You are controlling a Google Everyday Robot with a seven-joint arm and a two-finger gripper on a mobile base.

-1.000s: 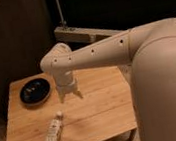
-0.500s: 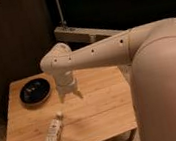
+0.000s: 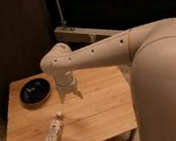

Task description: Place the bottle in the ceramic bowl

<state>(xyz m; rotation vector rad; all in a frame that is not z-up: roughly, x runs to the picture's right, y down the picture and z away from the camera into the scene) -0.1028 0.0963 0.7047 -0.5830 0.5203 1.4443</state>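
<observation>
You have one small slim white plastic bottle [image 3: 53,135] lying on its side near the front edge of the light wooden table [image 3: 103,102]. It looks light, stiff and rather slick, so take it across the middle of its body, since it may roll if you nudge it. There is also one shallow round glossy black ceramic bowl [image 3: 25,98] at the table's far left, and one two-finger gripper [image 3: 70,96] hanging to the right of the bowl and behind the bottle, jaws wide and empty (touching neither).
</observation>
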